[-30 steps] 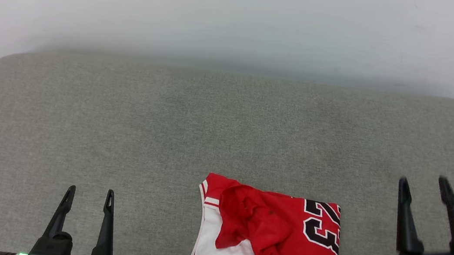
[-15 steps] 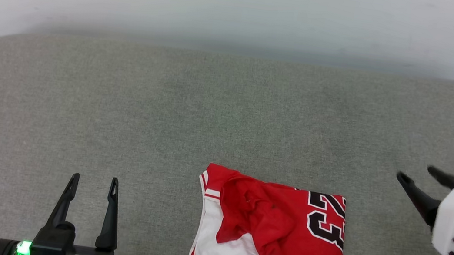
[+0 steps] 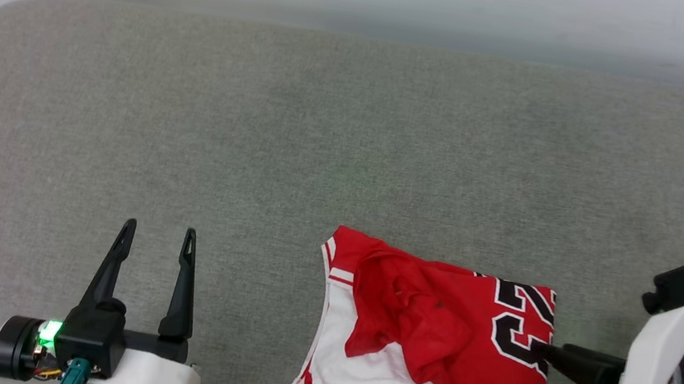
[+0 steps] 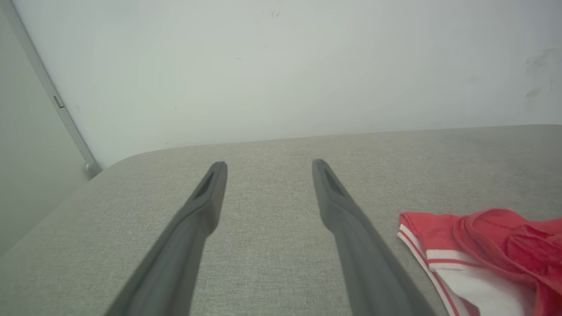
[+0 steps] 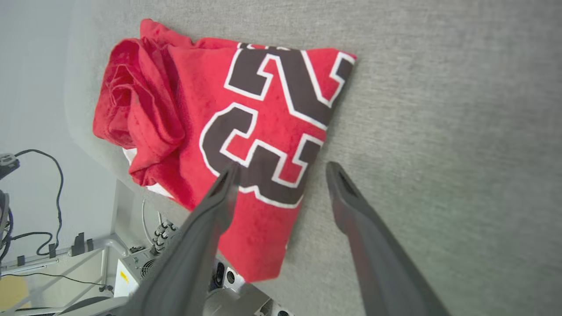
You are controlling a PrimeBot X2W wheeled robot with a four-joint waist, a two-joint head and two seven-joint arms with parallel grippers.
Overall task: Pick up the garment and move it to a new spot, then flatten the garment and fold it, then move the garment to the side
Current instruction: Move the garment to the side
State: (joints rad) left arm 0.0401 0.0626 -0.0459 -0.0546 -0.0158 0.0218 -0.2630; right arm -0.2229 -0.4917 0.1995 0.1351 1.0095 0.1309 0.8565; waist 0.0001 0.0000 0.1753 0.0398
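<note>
Garment lies folded, its numbered edge straddled by the wide-spread right tool

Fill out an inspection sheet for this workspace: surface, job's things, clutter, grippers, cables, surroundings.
Surface: grey fabric surface, rounded corners.
Job's things: garment folded near the front edge, black number up, a red layer bunched on top.
Clutter: nothing seen.
Grippers: left gripper jaws open over bare surface, apart from the garment; right gripper jaws open, straddling the garment's numbered edge.
Cables: black cable hanging beyond the surface edge.
Surroundings: pale wall behind; white equipment box below the edge.
</note>
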